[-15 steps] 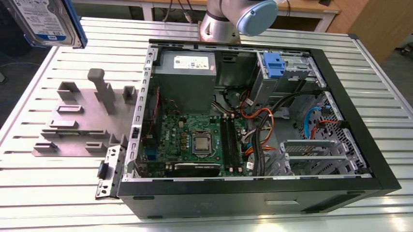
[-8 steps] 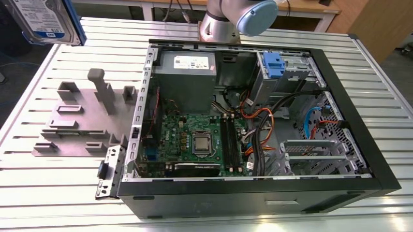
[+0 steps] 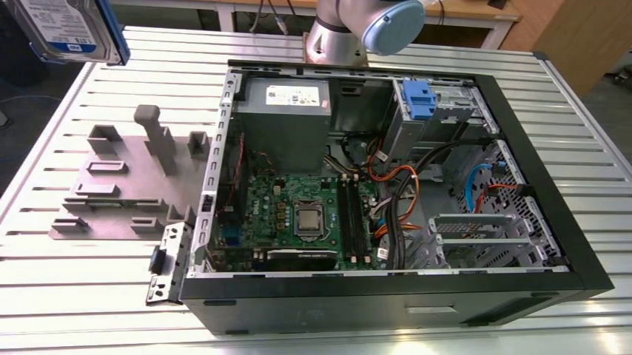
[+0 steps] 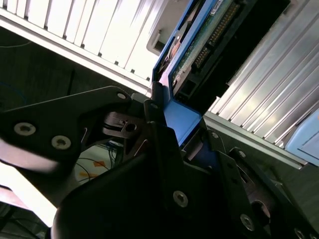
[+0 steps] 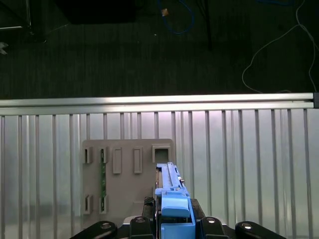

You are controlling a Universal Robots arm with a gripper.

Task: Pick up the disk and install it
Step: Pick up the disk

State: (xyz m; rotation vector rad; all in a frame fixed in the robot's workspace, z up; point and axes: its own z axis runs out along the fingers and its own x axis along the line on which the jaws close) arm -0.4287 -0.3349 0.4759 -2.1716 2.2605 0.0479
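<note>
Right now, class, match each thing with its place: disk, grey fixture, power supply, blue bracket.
1 disk
2 grey fixture
3 power supply
4 blue bracket

A on the table, outside the case
B clamped in the tool, in the air
C in the case, far side, exterior view's right
D in the case, far corner, exterior view's left

Pairs: 1-B, 2-A, 3-D, 4-C
</note>
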